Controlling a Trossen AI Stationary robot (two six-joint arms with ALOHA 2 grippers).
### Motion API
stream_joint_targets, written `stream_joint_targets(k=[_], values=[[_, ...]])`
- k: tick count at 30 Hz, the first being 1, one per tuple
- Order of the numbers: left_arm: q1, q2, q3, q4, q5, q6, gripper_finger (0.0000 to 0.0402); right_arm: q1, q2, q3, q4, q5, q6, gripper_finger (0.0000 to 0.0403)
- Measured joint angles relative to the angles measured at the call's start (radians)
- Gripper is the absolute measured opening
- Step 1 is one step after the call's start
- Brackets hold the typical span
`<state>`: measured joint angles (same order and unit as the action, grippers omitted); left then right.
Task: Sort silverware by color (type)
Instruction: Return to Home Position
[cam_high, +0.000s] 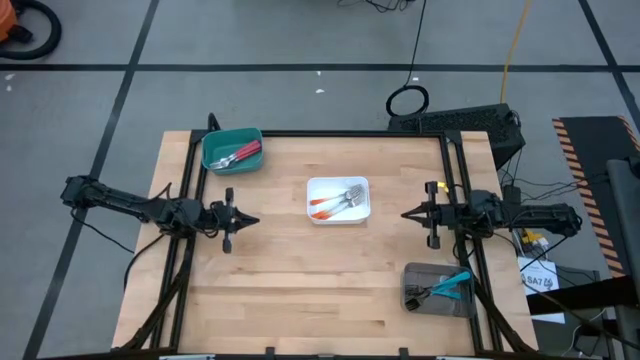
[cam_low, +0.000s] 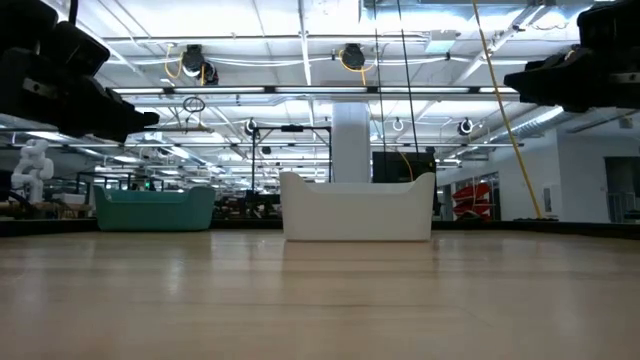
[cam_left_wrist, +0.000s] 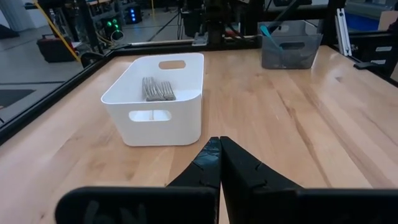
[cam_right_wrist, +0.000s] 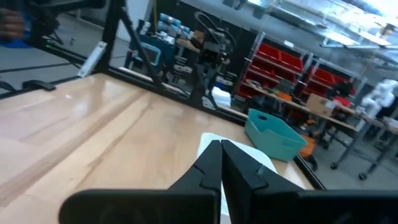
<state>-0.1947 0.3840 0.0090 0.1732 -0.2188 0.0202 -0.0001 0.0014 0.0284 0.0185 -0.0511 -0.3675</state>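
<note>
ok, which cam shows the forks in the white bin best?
High view: looking straight down, the orange-handled forks show whole in the white bin. Left wrist view catches only their metal heads. Low view shows just the bin's wall; right wrist view shows no forks.

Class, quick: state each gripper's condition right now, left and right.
Left gripper: closed, holding nothing.
Right gripper: closed, holding nothing.

No writing here can be read clearly.
</note>
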Motion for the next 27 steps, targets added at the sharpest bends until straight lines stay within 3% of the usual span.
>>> stream_joint_targets(k=[7, 12, 21, 27], values=[[0.000, 0.000, 0.000, 0.008, -0.001, 0.010, 0.0006, -0.010, 0.032, -0.013, -0.001, 0.038, 0.041, 0.0000], [-0.003, -0.022, 0.000, 0.000, 0.035, 0.110, 0.0006, -0.010, 0.051, -0.013, -0.002, 0.043, 0.052, 0.0000], [0.031, -0.168, 0.000, -0.105, 0.048, 0.128, 0.0006, -0.010, 0.070, -0.013, -0.002, 0.046, 0.099, 0.0000], [0.057, -0.296, 0.001, -0.138, 0.140, 0.165, 0.0006, -0.010, 0.070, -0.013, -0.002, 0.047, 0.119, 0.0000]])
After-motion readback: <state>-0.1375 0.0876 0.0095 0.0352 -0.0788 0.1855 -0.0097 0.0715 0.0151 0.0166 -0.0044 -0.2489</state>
